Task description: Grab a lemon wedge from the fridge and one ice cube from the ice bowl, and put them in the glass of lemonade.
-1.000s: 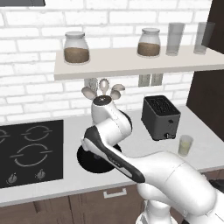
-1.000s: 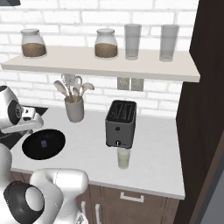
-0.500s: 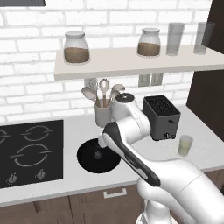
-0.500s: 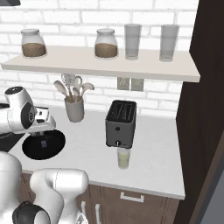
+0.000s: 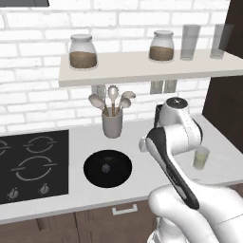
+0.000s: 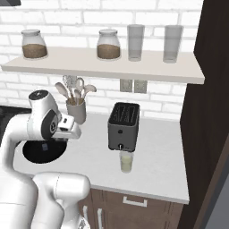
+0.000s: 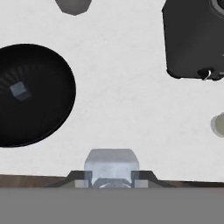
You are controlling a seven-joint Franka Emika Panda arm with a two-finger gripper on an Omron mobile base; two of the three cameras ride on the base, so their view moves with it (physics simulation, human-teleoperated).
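white counter carries ice bowl, toaster, glass of lemonade.

Toaster mostly hidden behind the arm at centre right of the left base view; in the hand view it is cut off by the top and right edges. Ice bowl partly covered by the arm at lower left of the right base view. Glass of lemonade clipped by the right edge of the hand view. Pincer fingertips largely masked by a pale blue-grey block at bottom centre; its identity cannot be told.
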